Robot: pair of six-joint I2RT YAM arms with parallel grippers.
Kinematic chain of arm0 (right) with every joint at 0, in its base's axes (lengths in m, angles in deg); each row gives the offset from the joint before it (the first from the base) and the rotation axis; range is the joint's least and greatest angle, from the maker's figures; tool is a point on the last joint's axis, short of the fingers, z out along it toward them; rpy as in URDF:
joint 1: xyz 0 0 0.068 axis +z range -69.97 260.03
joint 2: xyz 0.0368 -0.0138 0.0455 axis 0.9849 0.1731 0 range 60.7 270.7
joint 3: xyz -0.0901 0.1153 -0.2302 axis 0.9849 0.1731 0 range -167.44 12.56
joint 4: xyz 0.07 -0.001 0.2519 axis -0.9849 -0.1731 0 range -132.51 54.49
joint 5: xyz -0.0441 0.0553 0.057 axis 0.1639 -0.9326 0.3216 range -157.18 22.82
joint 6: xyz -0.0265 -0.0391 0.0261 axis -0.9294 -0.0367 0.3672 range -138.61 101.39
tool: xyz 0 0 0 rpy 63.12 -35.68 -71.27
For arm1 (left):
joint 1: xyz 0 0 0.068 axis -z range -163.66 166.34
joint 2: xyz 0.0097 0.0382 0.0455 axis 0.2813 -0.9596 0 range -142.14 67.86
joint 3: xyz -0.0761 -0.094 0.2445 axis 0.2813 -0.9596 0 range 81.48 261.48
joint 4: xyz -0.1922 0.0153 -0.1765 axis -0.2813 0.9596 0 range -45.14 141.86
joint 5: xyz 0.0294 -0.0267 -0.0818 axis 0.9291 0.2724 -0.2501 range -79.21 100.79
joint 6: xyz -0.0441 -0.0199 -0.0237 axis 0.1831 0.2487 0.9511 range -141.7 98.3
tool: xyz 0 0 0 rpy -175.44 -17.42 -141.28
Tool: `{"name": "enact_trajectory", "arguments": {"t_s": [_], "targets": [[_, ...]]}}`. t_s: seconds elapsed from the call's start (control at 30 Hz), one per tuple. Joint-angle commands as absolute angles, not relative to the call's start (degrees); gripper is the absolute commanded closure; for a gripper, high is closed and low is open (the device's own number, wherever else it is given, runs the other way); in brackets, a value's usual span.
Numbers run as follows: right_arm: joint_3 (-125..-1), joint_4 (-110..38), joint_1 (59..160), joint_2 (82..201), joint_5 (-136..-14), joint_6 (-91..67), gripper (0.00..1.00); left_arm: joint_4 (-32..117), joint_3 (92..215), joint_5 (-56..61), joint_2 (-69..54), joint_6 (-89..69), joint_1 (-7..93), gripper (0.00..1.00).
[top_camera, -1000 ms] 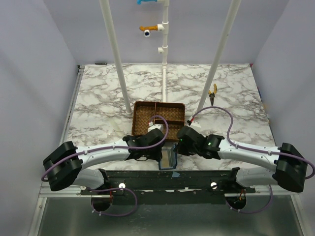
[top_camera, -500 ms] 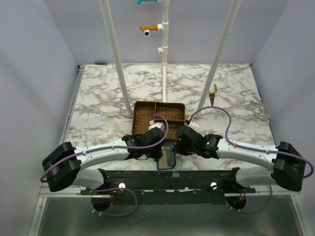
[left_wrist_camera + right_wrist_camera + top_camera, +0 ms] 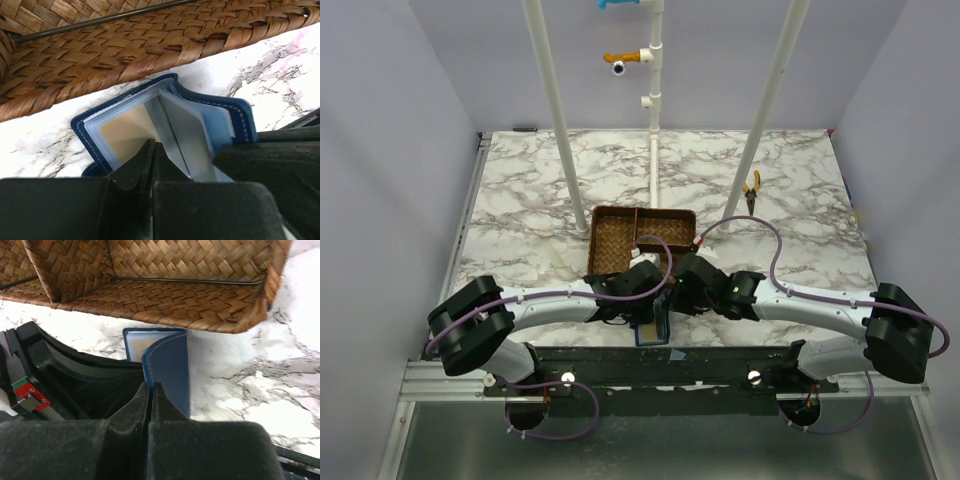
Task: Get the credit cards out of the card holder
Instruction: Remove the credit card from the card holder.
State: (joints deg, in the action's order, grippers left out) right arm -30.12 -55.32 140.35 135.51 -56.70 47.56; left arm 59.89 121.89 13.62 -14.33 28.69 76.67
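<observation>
The left gripper (image 3: 152,146) is reaching in from the left at the near edge of the table (image 3: 530,200), its jaws pressed together with no gap showing. Its tips are meeting right at the near edge of the clear pockets of the holder (image 3: 239,116). A gold card (image 3: 125,131) is showing through the left sleeve there. Whether the tips are pinching a card or a sleeve edge cannot be told. The holder is lying open just ahead of those tips, its navy rim curling up along the far and right sides.

The right gripper (image 3: 150,386) is coming in from the right and is clamping the holder's navy cover. That flap is standing on edge off the marble and running straight in between the closed fingers, with the pale pockets showing just behind it. The black body of the left arm is filling the space to the flap's left.

From above, the two grippers are meeting nose to nose over the holder, which is sitting between them and is largely hidden by them.

Just beyond, the wicker tray (image 3: 618,240) is lying on the marble. Its near wall is close to the holder, with a narrow strip of table showing between them. Farther back on the right, well apart, yellow-handled pliers (image 3: 752,190) are lying flat. Three white poles (image 3: 552,110) are rising behind the tray.
</observation>
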Motion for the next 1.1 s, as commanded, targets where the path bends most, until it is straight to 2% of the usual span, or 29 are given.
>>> {"name": "enact_trajectory", "arguments": {"t_s": [0.0,0.37,0.8,1.07], "targets": [[-31.3,-50.3,140.6,137.5,-59.4,48.9,0.99,60.2,121.7,12.8,-16.1,27.9,76.5,1.0],[-29.4,-45.5,140.6,141.6,-60.8,51.2,0.99,63.0,119.3,14.6,-10.9,28.7,75.6,1.0],[-29.0,-50.5,140.6,139.0,-58.3,50.4,0.99,72.5,118.4,19.5,1.6,29.9,75.4,1.0],[-29.1,-53.4,140.6,137.2,-56.8,49.6,0.99,73.9,120.3,19.2,3.7,29.1,75.4,1.0]]}}
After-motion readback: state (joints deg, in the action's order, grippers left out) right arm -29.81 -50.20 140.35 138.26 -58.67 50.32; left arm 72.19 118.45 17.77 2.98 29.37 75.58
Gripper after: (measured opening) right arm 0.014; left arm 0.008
